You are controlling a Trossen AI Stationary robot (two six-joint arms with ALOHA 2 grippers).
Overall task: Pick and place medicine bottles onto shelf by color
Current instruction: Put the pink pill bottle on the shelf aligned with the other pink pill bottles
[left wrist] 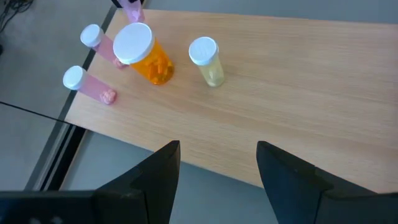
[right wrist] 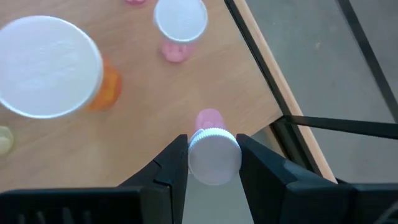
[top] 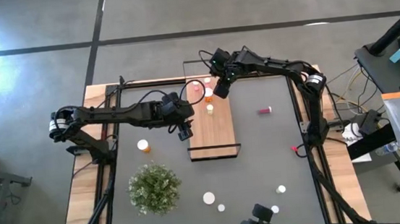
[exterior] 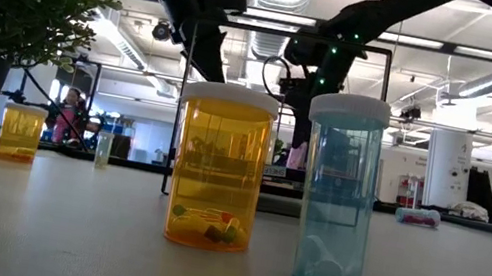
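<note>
High view: the shelf (top: 214,129) lies at the table's middle, bottles clustered at its far end. The right gripper (top: 220,87) hangs over that far end, and the left gripper (top: 184,130) sits at the shelf's left edge. An orange bottle (top: 143,145) stands on the mat near the plant (top: 154,188).

Low view: an orange bottle (exterior: 218,167) and a blue-tinted bottle (exterior: 335,194) stand close to the camera; both arms show only as dark shapes behind.

Left wrist view: the left gripper (left wrist: 217,168) has its fingers spread, nothing between them; an orange bottle (left wrist: 144,52), a yellowish bottle (left wrist: 207,60) and two pink bottles (left wrist: 87,85) stand ahead on the shelf (left wrist: 298,99), well apart from the fingers.

Right wrist view: the right gripper (right wrist: 213,163) pinches a pink bottle (right wrist: 211,149) by its white cap, just over the shelf's corner (right wrist: 211,81)
</note>
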